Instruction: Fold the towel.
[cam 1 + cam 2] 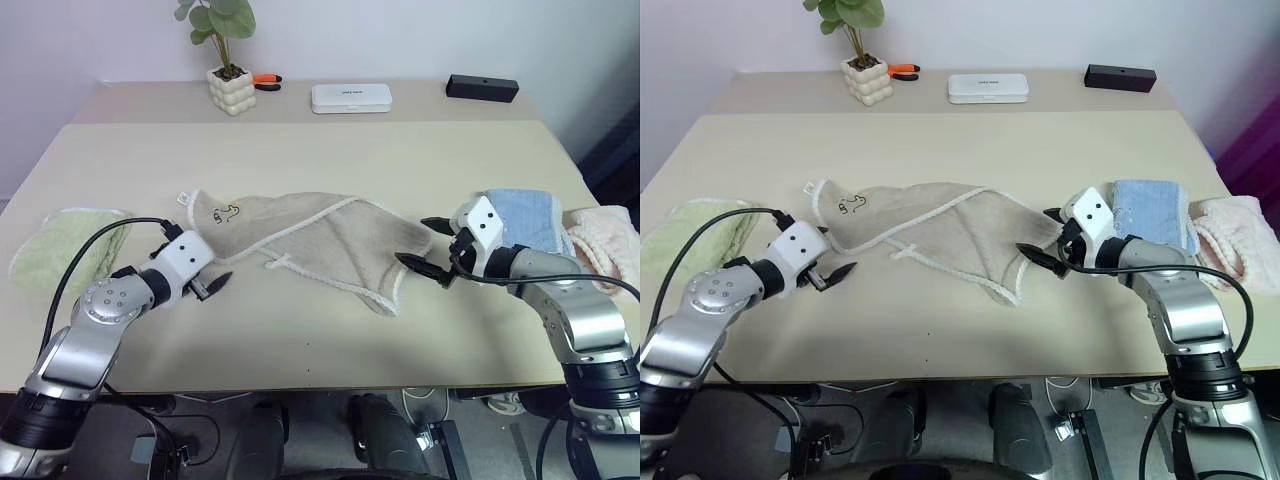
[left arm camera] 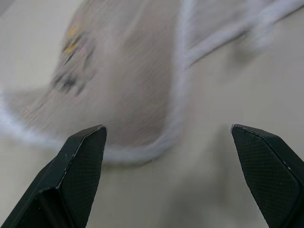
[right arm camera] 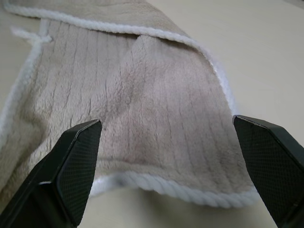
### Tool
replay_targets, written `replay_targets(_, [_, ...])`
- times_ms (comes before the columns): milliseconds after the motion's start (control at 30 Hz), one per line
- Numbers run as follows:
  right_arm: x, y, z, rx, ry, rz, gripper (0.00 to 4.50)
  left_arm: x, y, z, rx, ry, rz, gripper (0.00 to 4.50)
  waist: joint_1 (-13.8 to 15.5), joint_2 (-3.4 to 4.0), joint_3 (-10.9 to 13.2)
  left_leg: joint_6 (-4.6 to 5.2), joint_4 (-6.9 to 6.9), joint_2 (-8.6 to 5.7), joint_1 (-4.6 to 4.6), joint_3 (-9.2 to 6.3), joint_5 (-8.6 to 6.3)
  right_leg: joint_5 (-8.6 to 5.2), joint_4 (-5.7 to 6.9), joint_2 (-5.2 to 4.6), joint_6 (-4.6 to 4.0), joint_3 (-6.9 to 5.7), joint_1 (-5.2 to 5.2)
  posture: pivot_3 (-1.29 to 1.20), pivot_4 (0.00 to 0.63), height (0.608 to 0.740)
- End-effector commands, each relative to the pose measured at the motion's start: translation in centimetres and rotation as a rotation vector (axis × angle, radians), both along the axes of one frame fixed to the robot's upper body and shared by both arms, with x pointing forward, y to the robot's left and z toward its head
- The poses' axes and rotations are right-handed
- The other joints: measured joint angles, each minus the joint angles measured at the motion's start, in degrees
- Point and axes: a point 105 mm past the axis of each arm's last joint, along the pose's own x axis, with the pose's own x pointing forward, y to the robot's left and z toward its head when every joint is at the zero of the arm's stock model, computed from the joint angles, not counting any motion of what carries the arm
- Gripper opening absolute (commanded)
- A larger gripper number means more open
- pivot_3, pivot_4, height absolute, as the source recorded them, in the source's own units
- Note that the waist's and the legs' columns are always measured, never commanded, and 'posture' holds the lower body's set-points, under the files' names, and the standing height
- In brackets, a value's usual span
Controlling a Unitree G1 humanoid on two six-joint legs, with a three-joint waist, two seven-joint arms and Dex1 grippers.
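Observation:
The beige towel (image 1: 310, 235) with white edge trim lies crumpled and partly folded over itself in the middle of the table (image 1: 300, 150). A small dark embroidered mark (image 1: 227, 212) and a white loop (image 1: 184, 197) sit near its left corner. My left gripper (image 1: 205, 270) hovers open just in front of that left corner, and in the left wrist view the towel (image 2: 128, 80) edge lies ahead of its open fingers (image 2: 85, 161). My right gripper (image 1: 425, 245) stands open at the towel's right end. There the trimmed edge of the towel (image 3: 142, 95) lies between its spread fingers (image 3: 71, 161), which grip nothing.
A pale green towel (image 1: 65, 245) lies at the table's left edge. A folded light blue towel (image 1: 525, 220) and a pink one (image 1: 605, 240) lie at the right. At the back stand a potted plant (image 1: 230, 85), a white case (image 1: 350, 97) and a black box (image 1: 482, 87).

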Motion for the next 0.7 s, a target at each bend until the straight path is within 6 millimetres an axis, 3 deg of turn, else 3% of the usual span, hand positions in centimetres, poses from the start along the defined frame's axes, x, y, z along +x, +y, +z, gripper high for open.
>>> replay_targets(33, [-0.1, 0.7, 1.4, 0.005, -0.068, 0.015, 4.5, 0.8, -0.2, -0.3, -0.005, -0.031, -0.012, 4.29, 0.1, 0.0, 0.0, 0.0, 0.0, 0.0, 0.0, 0.0, 0.0, 0.0, -0.01, -0.01, 0.0, 0.0, 0.01, 0.0, 0.15, 0.737])
replay_targets(167, [-0.3, 1.0, 1.3, 0.004, -0.07, 0.019, 4.5, 1.9, -0.8, -1.0, -0.116, -0.015, -0.002, 4.29, 0.3, 0.04, 0.0, 0.0, 0.02, 0.0, 0.03, -0.01, 0.0, 0.01, 0.04, -0.01, 0.01, -0.02, 0.04, 0.0, 0.15, 0.737])
replay_targets(233, [-0.2, 1.0, 1.4, 0.004, -0.075, 0.018, 4.5, 2.0, -1.2, -1.0, -0.122, -0.018, -0.024, 3.78, 0.2, 0.06, 0.0, 0.0, 0.05, -0.01, 0.04, -0.01, 0.0, 0.01, 0.06, -0.01, 0.02, -0.01, 0.06, 0.0, 0.15, 0.737])
replay_targets(267, [-0.2, 1.0, 1.5, 0.004, -0.079, 0.016, 4.5, 2.0, -1.5, -1.0, -0.123, -0.024, -0.04, 3.47, 0.2, 0.06, 0.0, 0.0, 0.05, -0.01, 0.05, -0.01, 0.0, 0.01, 0.06, -0.02, 0.02, -0.01, 0.06, 0.0, 0.15, 0.737])
replay_targets(467, [-0.2, 0.9, 1.3, -0.005, -0.08, 0.012, 4.5, 1.9, -1.7, -0.5, -0.106, -0.057, -0.058, 0.4, 0.1, 0.06, 0.0, 0.0, 0.03, -0.01, 0.04, -0.02, 0.0, 0.01, 0.07, -0.01, 0.02, -0.01, 0.04, 0.0, 0.15, 0.737])
replay_targets(500, [-0.1, 0.9, 1.3, -0.013, -0.082, 0.01, 4.5, 2.0, -1.5, -0.4, -0.097, -0.061, -0.048, 0.05, 0.1, 0.06, 0.0, 0.0, 0.02, 0.0, 0.04, -0.02, 0.0, 0.01, 0.07, -0.01, 0.02, -0.01, 0.04, 0.0, 0.15, 0.737])
replay_targets(700, [0.6, -0.1, 1.5, -0.083, -0.087, -0.019, 4.5, 1.5, -0.7, 0.3, -0.076, -0.08, -0.026, 0.05, -0.2, 0.06, 0.0, 0.0, 0.01, 0.0, 0.04, -0.02, 0.0, 0.01, 0.09, 0.0, 0.02, -0.01, 0.01, 0.0, 0.15, 0.737])
